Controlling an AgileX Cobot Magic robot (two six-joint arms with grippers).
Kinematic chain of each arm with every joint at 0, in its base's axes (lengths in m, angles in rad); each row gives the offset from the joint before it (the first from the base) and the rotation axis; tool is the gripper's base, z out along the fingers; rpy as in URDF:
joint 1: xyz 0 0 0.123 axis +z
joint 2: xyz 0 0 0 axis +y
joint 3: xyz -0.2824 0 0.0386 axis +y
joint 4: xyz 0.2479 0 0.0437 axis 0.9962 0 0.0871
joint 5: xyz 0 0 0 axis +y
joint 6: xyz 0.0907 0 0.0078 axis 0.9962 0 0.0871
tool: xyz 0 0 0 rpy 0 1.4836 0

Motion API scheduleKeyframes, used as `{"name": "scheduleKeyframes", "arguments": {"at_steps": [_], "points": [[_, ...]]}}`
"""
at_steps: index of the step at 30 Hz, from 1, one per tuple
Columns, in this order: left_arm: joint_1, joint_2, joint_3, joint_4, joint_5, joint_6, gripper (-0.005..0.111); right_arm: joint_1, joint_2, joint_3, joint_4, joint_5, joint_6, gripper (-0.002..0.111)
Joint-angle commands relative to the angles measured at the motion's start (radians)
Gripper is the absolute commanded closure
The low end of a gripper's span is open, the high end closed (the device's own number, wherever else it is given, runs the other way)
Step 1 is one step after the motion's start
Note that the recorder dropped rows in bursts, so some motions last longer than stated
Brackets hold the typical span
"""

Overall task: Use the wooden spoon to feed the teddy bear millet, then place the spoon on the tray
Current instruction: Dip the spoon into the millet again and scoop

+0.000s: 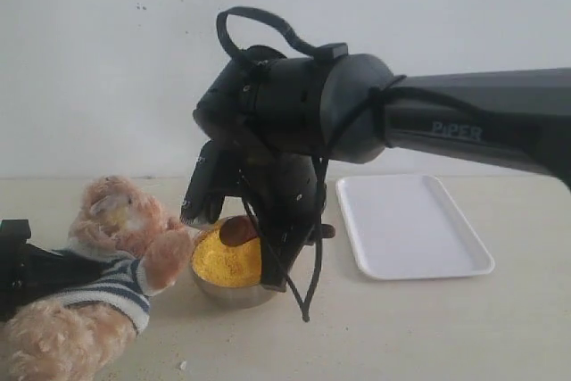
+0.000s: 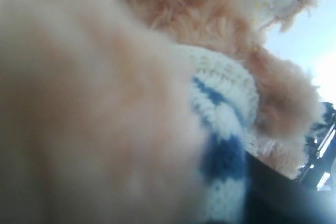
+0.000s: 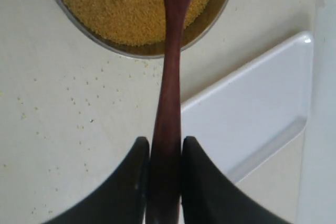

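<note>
The teddy bear (image 1: 116,247) leans at the left in its striped shirt, and its fur and sleeve (image 2: 220,124) fill the left wrist view. My left gripper (image 1: 18,265) grips the bear's body from the left edge; its jaws are buried in the plush. My right gripper (image 3: 165,142) is shut on the handle of the wooden spoon (image 3: 170,66). The spoon's bowl (image 1: 236,231) is above the yellow millet (image 3: 121,9) heaped in the metal bowl (image 1: 227,294), just right of the bear's paw. The white tray (image 1: 410,225) lies to the right with nothing on it.
The right arm (image 1: 464,131) reaches in from the right above the tray, with a loose black cable (image 1: 308,301) hanging beside the bowl. Spilled grains (image 3: 79,108) dot the beige table around the bowl. A white wall stands behind.
</note>
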State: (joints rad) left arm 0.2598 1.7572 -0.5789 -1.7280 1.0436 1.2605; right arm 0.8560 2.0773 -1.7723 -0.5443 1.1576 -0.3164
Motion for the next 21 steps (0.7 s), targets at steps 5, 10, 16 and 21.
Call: {"name": "scheduleKeyframes", "arguments": {"at_steps": [5,10,16,21], "points": [[-0.001,-0.004,-0.004,-0.016,0.021,-0.008,0.103,0.003,0.053,-0.008,-0.039,0.01,0.066,0.109],[-0.001,-0.004,-0.004,-0.016,0.021,-0.008,0.103,0.003,0.053,-0.008,0.038,0.009,0.066,0.109],[-0.001,-0.004,-0.004,-0.016,0.021,-0.004,0.103,0.003,0.053,-0.008,0.108,-0.002,0.064,0.109],[-0.001,-0.004,-0.004,-0.016,0.019,-0.004,0.103,0.003,0.049,-0.008,0.108,-0.001,0.093,0.109]]}}
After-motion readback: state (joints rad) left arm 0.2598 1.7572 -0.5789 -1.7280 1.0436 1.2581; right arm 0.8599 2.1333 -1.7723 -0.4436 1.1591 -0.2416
